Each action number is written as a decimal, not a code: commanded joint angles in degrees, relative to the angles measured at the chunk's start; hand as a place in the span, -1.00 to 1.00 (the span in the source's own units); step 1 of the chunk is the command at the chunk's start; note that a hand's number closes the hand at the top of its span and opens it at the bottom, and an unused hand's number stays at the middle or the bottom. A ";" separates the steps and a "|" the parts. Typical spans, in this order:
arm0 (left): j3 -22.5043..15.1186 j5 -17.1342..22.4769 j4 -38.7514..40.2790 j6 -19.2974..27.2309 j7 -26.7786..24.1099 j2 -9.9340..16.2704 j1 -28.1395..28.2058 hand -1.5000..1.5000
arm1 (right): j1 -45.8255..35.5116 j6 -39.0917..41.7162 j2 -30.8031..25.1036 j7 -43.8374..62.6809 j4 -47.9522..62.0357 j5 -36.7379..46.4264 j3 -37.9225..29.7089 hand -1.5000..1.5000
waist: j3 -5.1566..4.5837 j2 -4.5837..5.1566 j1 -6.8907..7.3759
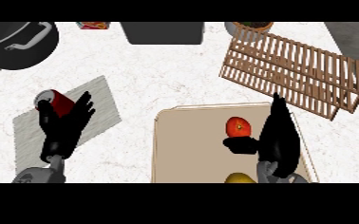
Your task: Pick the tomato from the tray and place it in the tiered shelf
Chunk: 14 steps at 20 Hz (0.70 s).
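I'm at the grasp: my right hand (279, 137) sits open beside the tomato (238, 126) on the tray (189, 147), thumb beneath it. Next, close, lift toward the tiered shelf (294, 71) at one o'clock.

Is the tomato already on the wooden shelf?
No, the tomato sits on the tray, beside the right hand, apart from the shelf.

Tomato (238, 126) on tray (186, 147), tiered shelf (294, 71) behind, can (54, 100) far left.
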 commanded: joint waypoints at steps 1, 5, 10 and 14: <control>2.22 1.08 4.07 -2.13 0.20 1.37 -1.30 0.00 | -2.34 3.27 2.29 13.59 2.39 2.44 0.85 -1.00 | -0.24 0.27 -0.46; -0.08 -0.82 -0.55 -0.30 0.28 -0.26 2.38 0.00 | -3.74 0.64 2.35 13.58 5.69 1.68 0.07 -1.00 | -0.16 0.14 0.23; 0.68 -0.70 -0.01 0.44 2.78 -0.62 -0.22 0.00 | -3.10 3.81 2.38 12.75 6.56 3.02 -2.01 -1.00 | -0.16 0.13 -0.38; 0.89 -1.12 1.97 -1.25 0.45 -0.66 0.47 0.00 | -5.10 1.48 2.38 13.04 10.83 4.16 -2.11 -1.00 | -0.17 0.23 -0.22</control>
